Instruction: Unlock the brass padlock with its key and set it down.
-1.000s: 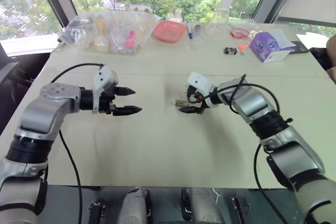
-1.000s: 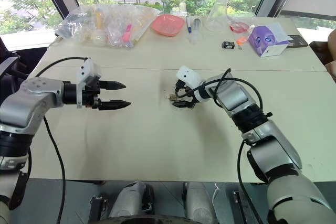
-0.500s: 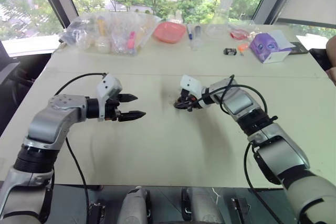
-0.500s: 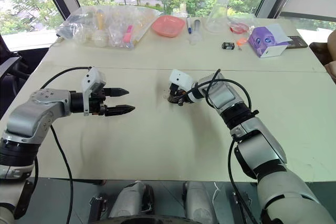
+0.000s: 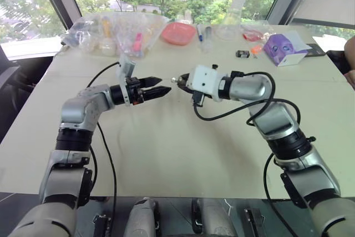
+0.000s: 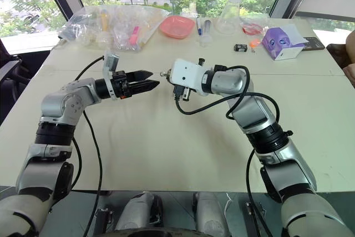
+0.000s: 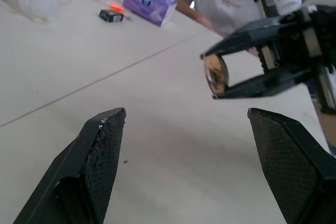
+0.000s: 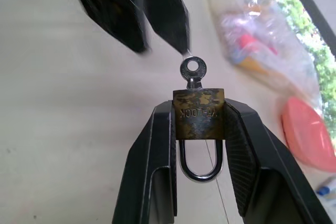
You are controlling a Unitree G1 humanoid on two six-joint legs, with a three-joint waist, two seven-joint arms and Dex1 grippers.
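Brass padlock (image 8: 199, 114), key (image 8: 192, 71) inserted, sits clamped in the right end effector (image 8: 199, 124), facing the spread-open left end effector (image 5: 157, 87).

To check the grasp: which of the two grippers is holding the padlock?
The right gripper: its fingers clamp the brass padlock. The left gripper is open and empty.

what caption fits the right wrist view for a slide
Right gripper clamps the brass padlock, key inserted, facing the left gripper.
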